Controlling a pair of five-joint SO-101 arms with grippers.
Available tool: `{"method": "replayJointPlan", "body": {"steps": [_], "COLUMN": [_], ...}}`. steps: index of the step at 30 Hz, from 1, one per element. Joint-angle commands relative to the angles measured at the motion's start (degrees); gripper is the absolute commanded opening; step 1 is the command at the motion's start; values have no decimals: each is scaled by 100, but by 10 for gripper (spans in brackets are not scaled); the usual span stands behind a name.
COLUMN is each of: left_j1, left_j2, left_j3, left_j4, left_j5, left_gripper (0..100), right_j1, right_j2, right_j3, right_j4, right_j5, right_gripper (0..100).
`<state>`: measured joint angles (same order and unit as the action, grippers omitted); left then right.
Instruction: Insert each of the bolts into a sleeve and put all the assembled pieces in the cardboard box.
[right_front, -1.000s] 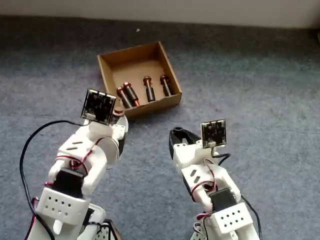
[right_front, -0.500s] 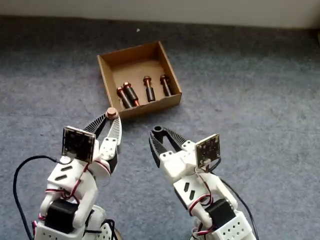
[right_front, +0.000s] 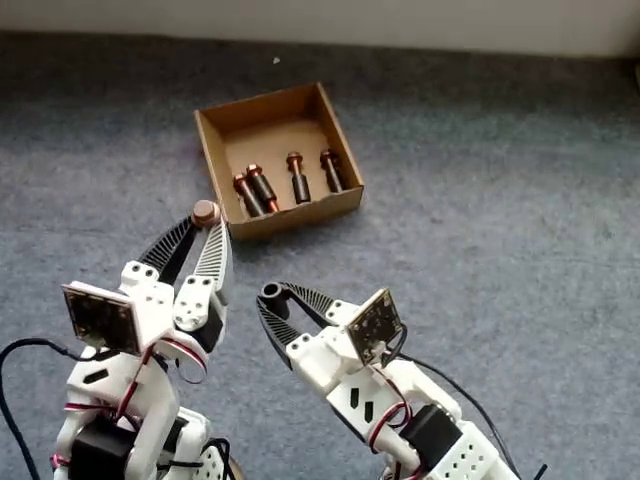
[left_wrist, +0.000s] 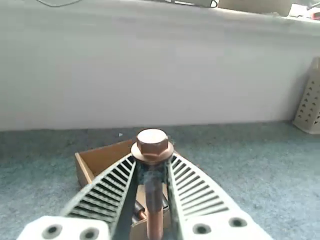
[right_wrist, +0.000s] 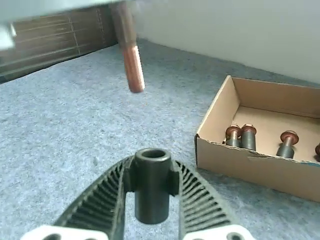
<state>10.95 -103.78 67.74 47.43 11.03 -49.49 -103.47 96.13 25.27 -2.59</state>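
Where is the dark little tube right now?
In the high view the sleeve sits in the right pincer, a little short of the cardboard box and to the right of the bolt held by the left pincer.

Four assembled pieces (right_front: 297, 178), one bolt (right_front: 205, 212), one sleeve (right_front: 270, 291), one cardboard box (right_front: 268, 103)

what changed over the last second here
The left claw, shut on the bolt, shifted left, away from the cardboard box. The right claw, shut on the sleeve, drew back and swung left toward it. Grips, box and its four assembled pieces unchanged.
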Motion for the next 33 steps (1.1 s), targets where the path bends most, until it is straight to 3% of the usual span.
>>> {"method": "replayJointPlan", "body": {"steps": [1,7,13,25,33], "left_j1": [365,1226,1569,1543,1552], "left_j2": [-22,-31,-22,-57,-57], "left_j3": [-356,-347,-338,-110,-101], "left_j4": [-308,-281,123,360,484], "left_j5": [-9,-35,-44,-44,-44], "left_gripper": [6,6,6,6,6], "right_j1": [-119,-110,-92,-84,409], "right_j2": [-163,-163,-163,-163,-163], "right_j3": [725,725,725,725,725], "right_j4": [-40,-48,-418,-787,-1077], "right_j5": [97,97,79,70,62], "right_gripper": [5,5,5,5,5]}}
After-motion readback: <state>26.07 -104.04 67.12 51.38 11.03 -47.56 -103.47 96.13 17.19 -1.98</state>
